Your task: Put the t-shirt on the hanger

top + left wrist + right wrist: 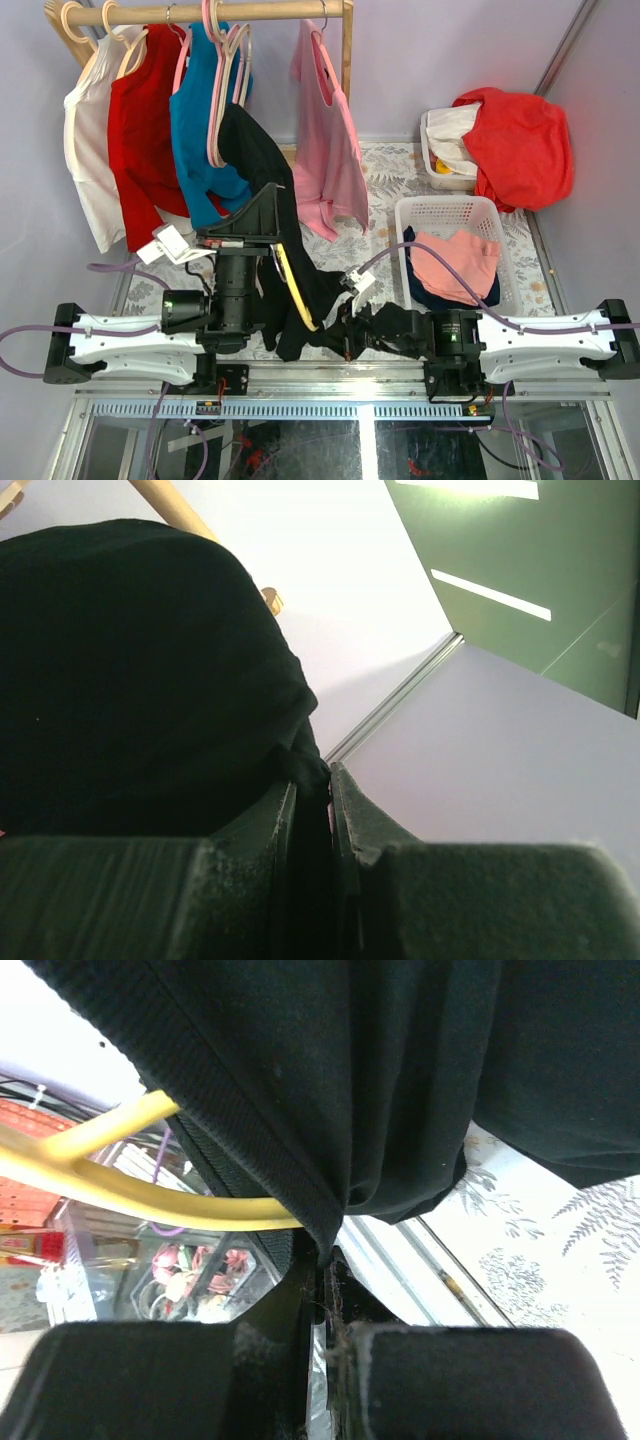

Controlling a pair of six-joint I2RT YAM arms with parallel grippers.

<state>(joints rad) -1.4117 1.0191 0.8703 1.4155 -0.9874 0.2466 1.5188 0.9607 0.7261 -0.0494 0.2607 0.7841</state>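
T-shirt (262,160): black, limp, light (slumps freely) — strung between both arms above the table;
Hanger (150,1201): yellow, stiff — partly inside the cloth;
Left gripper (312,780): pinching shirt cloth, raised;
Right gripper (322,1260): clamped on hem fold;
Best hold: ribbed edges

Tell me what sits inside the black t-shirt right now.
The yellow hanger runs in under the t-shirt cloth; one arm shows, its far end and hook are covered.
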